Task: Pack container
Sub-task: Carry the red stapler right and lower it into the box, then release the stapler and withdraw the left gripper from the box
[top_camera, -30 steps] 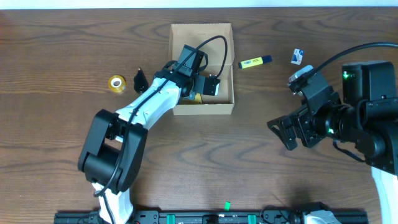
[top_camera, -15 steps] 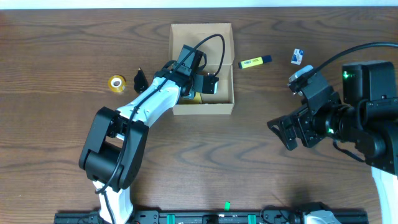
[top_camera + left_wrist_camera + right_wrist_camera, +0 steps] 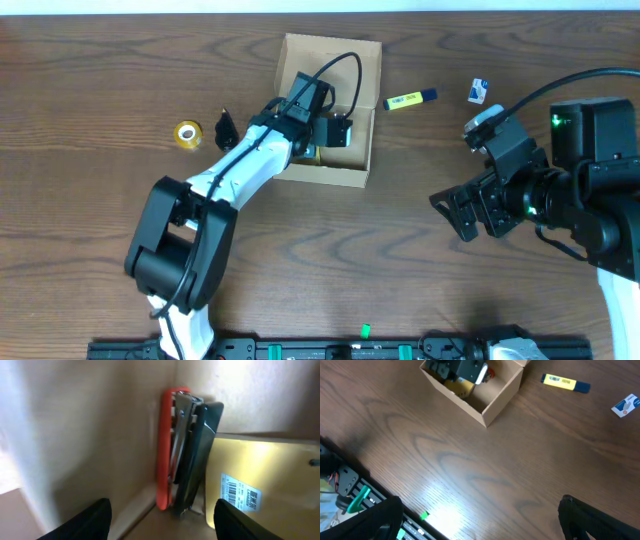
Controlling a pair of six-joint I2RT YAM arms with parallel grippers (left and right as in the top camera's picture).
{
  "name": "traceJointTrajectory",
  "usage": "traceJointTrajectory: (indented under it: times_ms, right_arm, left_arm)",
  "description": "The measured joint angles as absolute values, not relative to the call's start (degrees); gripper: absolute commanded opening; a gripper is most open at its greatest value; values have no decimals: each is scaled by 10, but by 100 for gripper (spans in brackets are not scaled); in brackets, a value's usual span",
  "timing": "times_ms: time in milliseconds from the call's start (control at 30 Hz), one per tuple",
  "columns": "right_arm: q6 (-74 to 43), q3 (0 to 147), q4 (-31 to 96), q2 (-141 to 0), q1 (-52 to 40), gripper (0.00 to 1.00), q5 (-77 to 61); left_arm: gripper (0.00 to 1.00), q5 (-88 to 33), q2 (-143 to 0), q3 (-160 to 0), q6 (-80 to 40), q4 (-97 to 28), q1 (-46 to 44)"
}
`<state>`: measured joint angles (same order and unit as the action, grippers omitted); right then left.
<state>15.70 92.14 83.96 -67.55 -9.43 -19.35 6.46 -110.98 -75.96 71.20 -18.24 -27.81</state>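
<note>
Well, the left end effector is down inside the container. Its two fingers are spread with nothing between them, so it looks released, going by the wrist view. Just ahead of it a red and black stapler lies on its side along the cardboard wall, tucked into the corner. A yellow card with a barcode lies flat beside it, touching it. I'd guess both were laid close together to leave floor room for more.

From above, the container sits toward the far side of the surface, slightly askew, flap open, with the left arm reaching into it. Outside it, a yellow highlighter lies just to its right and a small white packet farther along. A tape roll and a small black object lie to its left. The right end effector hangs well apart, fingers wide and empty, probably waiting its turn at the highlighter.
</note>
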Motion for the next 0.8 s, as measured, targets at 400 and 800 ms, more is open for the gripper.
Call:
traceJointTrajectory:
  times_ms: [400, 800]
  right_arm:
    - [157, 921, 840, -675, -94, 99, -194]
    - [157, 921, 840, -675, -94, 99, -194]
  left_arm:
    - [66, 77, -941, -761, 550, -301, -313]
    - [62, 51, -925, -765, 231, -433, -243]
